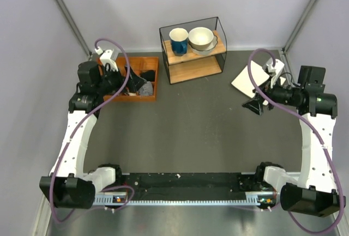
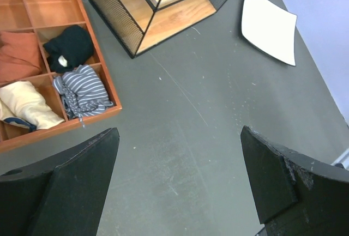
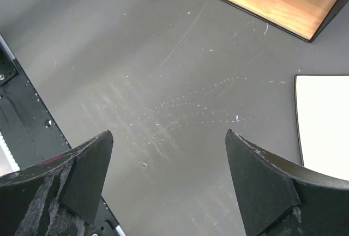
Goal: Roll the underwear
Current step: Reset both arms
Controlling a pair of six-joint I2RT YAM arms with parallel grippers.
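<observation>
The underwear (image 2: 72,44) is a bundled black garment with a small cream patch showing. It lies in a middle compartment of the wooden tray (image 2: 94,42), and it also shows in the top view (image 1: 148,76). My left gripper (image 2: 180,138) is open and empty, above the bare grey table just right of the tray. In the top view the left gripper (image 1: 132,81) hangs over the tray's right part. My right gripper (image 3: 169,138) is open and empty over bare table, and in the top view the right gripper (image 1: 255,107) is at the right.
The tray also holds a striped grey roll (image 2: 82,90), a cream roll (image 2: 24,105) and a rust-brown roll (image 2: 19,56). A wire shelf (image 1: 193,70) with a blue cup and bowls stands at the back. A white square plate (image 1: 248,79) lies beside the right gripper.
</observation>
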